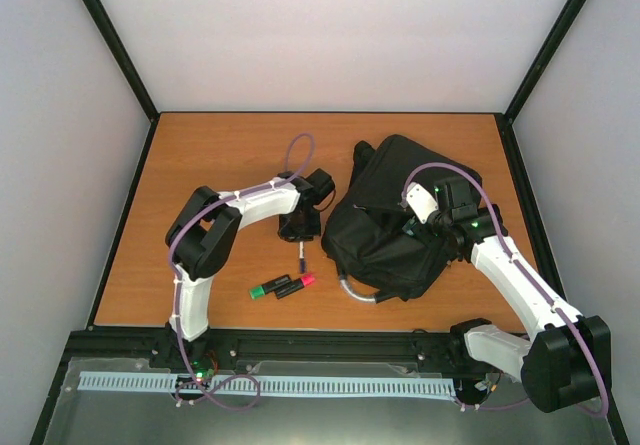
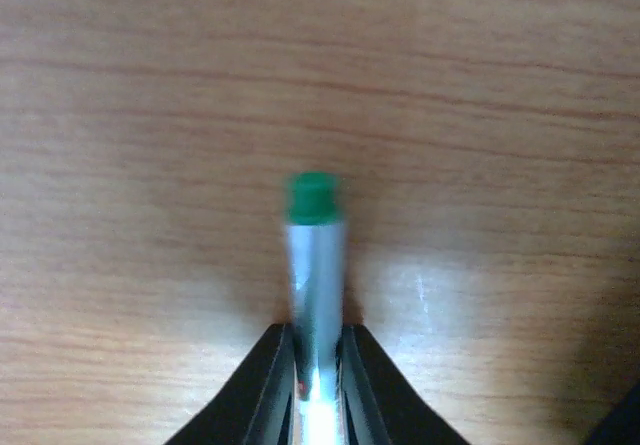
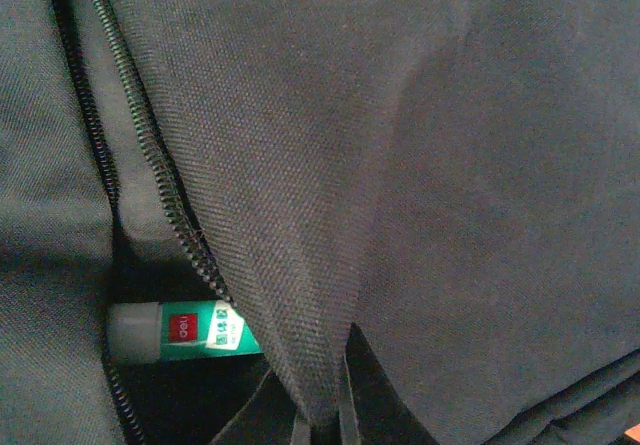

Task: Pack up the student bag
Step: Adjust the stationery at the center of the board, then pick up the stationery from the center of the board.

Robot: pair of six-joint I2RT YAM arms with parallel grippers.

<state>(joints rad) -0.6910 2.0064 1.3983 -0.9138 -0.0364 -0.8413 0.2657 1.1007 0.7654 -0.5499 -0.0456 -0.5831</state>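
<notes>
The student bag [image 1: 395, 215] is a large black backpack lying at the right of the table, with a grey loop handle [image 1: 358, 292] at its near edge. My right gripper [image 1: 418, 227] is on the bag; in the right wrist view it [image 3: 322, 420] is shut on a fold of the bag's fabric [image 3: 300, 215] beside an open zip [image 3: 150, 160]. A green-labelled glue stick [image 3: 180, 330] lies inside the opening. My left gripper [image 1: 300, 230] stands left of the bag, shut on a silver pen with a green end [image 2: 315, 255] just above the wood; the gripper [image 2: 318, 370] points down.
A green highlighter [image 1: 266, 288] and a pink highlighter [image 1: 297, 283] lie side by side on the wooden table [image 1: 200, 165] near its front edge, just below the left gripper. Grey walls with black posts enclose the table on three sides.
</notes>
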